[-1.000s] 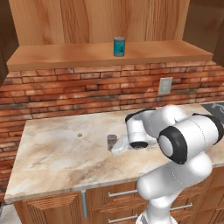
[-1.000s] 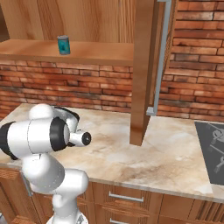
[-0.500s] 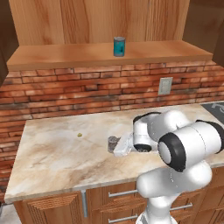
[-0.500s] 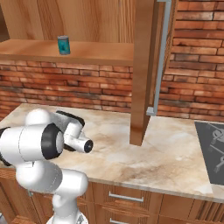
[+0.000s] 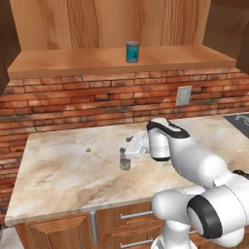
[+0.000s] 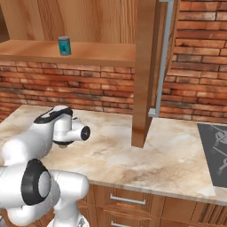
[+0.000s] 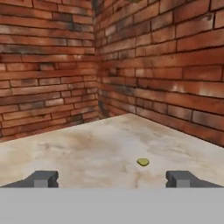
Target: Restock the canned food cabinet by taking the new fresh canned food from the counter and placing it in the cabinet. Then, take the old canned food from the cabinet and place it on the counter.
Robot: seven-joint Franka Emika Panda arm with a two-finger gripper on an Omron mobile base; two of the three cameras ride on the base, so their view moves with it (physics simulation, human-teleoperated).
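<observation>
The new fresh canned food (image 5: 132,51) (image 6: 64,45), a teal-blue can, stands upright on the cabinet (image 5: 73,61) (image 6: 26,48) shelf board. On the counter (image 5: 63,180) (image 6: 177,150) near its middle stands the old canned food (image 5: 125,159), a small silver can with a pale label. My gripper (image 5: 128,148) hovers just above and to the right of that can, apart from it. In the hand view the gripper (image 7: 111,179) is open, its fingertips (image 7: 41,178) wide apart with only bare counter between them.
A brick wall with an outlet (image 5: 183,95) backs the counter. A tall wooden panel (image 6: 144,71) with a metal bar handle (image 6: 162,57) hangs down to the right of the arm. A cooktop (image 6: 215,150) lies at the far right. A small yellow-green speck (image 5: 88,150) (image 7: 142,162) lies on the counter's left half.
The jaws have gone from shut on the old can to wide open, leaving the can standing on the counter. The arm's elbow has swung toward the counter's front edge.
</observation>
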